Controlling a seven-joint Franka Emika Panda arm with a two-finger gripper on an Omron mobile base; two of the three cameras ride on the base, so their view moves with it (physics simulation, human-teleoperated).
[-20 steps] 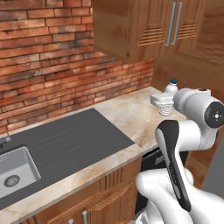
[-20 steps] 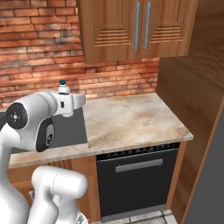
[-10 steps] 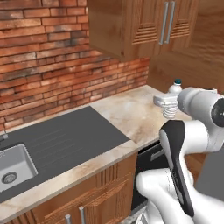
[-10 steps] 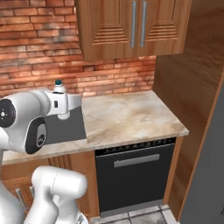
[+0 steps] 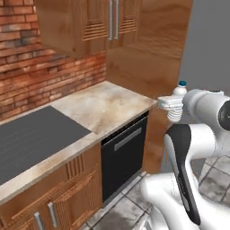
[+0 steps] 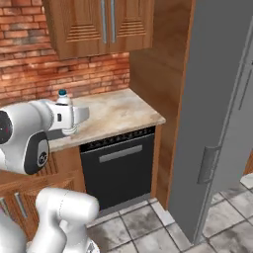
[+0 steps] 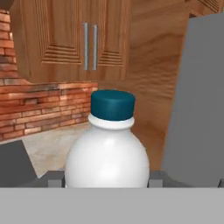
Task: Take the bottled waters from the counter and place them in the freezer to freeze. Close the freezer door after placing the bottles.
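My gripper (image 7: 107, 178) is shut on a bottled water (image 7: 107, 153), a white plastic bottle with a dark blue cap (image 7: 112, 104), held upright. A dark finger (image 7: 54, 178) presses on each side of its body. From the left base camera the bottle (image 5: 176, 108) and the gripper (image 5: 173, 105) hang in the air past the counter's right end. In the right base view the gripper (image 6: 69, 118) carries the bottle (image 6: 63, 95) above the counter's (image 6: 118, 108) front edge. The tall grey steel refrigerator (image 6: 217, 99) stands to the right; which part of it is the freezer door I cannot tell.
A black appliance front (image 6: 118, 168) sits under the beige counter (image 5: 108, 103). The dark inset panel (image 5: 31, 134) lies to the left. Wooden wall cabinets (image 5: 103, 22) hang above, and a tall wooden side panel (image 6: 158, 74) separates counter and refrigerator (image 5: 206, 45). Tiled floor (image 6: 148, 227) lies in front.
The whole picture has shifted: the base has moved right, the sink has left the view and the refrigerator has come in. The bottle stays in my gripper.
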